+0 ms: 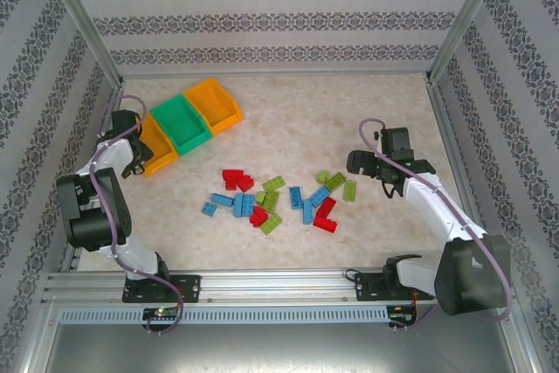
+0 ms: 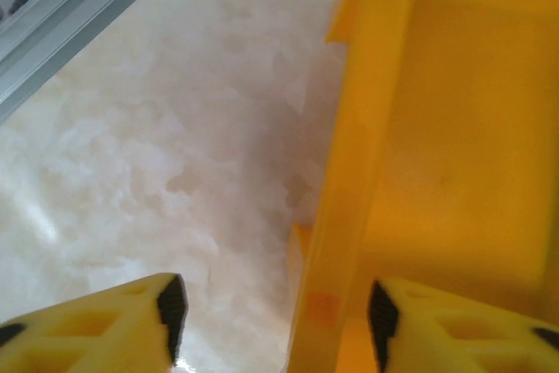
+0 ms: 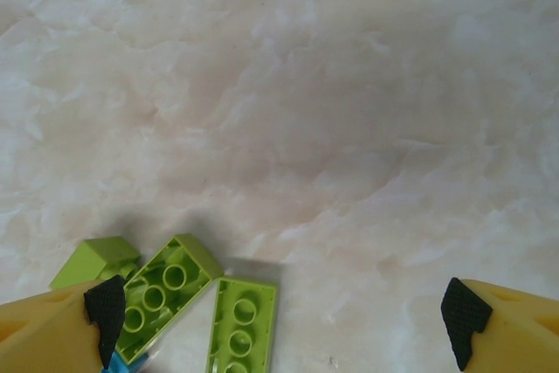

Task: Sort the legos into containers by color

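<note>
Three joined containers stand at the back left: an orange bin [image 1: 159, 151], a green bin [image 1: 184, 125] and a second orange bin [image 1: 215, 104]. My left gripper [image 1: 137, 156] is open at the near orange bin; in the left wrist view its fingers [image 2: 172, 312] straddle that orange bin's wall [image 2: 358, 181] without touching it. Red, light blue and lime green legos lie scattered mid-table, among them a red brick [image 1: 238, 181] and a blue brick [image 1: 240, 205]. My right gripper [image 1: 389, 170] hangs wide open and empty just right of the pile, with two lime green bricks [image 3: 162, 293] [image 3: 240, 321] lying upside down by its left finger.
Patterned walls and metal posts [image 1: 86, 24] enclose the marble table [image 1: 349, 111]. A metal rail [image 2: 61, 32] runs left of the orange bin. Bare table lies between the bins and my right gripper.
</note>
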